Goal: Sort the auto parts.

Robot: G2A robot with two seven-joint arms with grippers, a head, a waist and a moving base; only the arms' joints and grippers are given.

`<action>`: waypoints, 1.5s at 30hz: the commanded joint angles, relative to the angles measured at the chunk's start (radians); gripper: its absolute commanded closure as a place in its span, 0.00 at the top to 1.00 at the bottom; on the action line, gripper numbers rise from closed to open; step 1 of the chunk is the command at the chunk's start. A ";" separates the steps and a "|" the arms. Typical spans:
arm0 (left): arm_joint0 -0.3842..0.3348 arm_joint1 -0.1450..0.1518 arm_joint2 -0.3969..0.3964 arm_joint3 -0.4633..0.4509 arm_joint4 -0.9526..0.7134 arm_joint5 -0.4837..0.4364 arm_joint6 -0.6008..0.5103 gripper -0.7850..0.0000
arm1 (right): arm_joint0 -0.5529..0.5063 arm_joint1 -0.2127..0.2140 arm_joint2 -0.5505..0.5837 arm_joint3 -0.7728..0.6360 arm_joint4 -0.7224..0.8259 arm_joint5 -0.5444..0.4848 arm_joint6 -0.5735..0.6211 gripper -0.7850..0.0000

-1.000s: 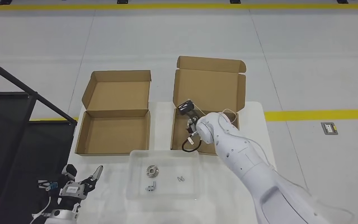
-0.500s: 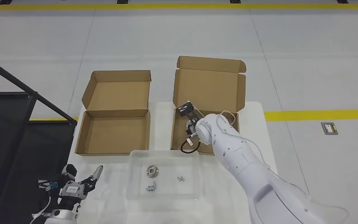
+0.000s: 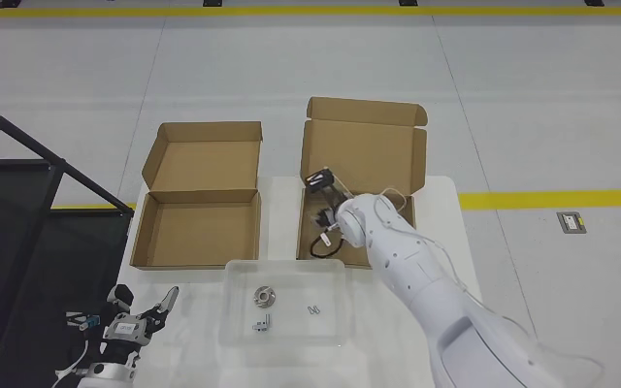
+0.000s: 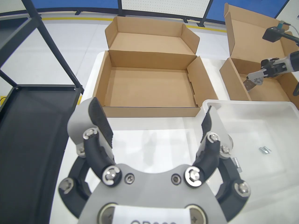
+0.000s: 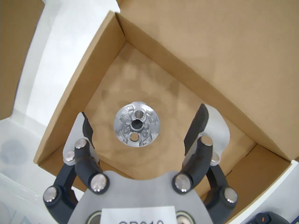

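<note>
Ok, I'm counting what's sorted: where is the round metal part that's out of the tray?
In the right wrist view the round metal part is inside the right cardboard box, near a corner, directly below the open right gripper.

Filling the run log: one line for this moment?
right gripper open over round metal part in right box | left gripper open near tray

Holds the left gripper [image 4: 151,109] low at the near left, pointing forward and slightly up, fingers [image 4: 98,115] spread wide apart. Stretches the right arm [image 3: 427,281] diagonally from the near right toward the centre, white links bent at the wrist. Points the right gripper [image 5: 144,117] straight down, fingers parted, black pads [image 5: 198,120] facing each other. Sets both grippers well apart.
</note>
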 commanded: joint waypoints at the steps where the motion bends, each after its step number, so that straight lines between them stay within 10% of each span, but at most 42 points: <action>1: 0.000 0.000 0.000 0.000 0.000 0.000 0.000 1.00 | 0.000 0.008 0.011 -0.021 -0.003 -0.013 -0.030 1.00; 45: 0.000 0.000 0.000 0.000 0.000 0.000 0.000 1.00 | -0.125 0.127 0.179 -0.317 -0.030 -0.314 -0.186 1.00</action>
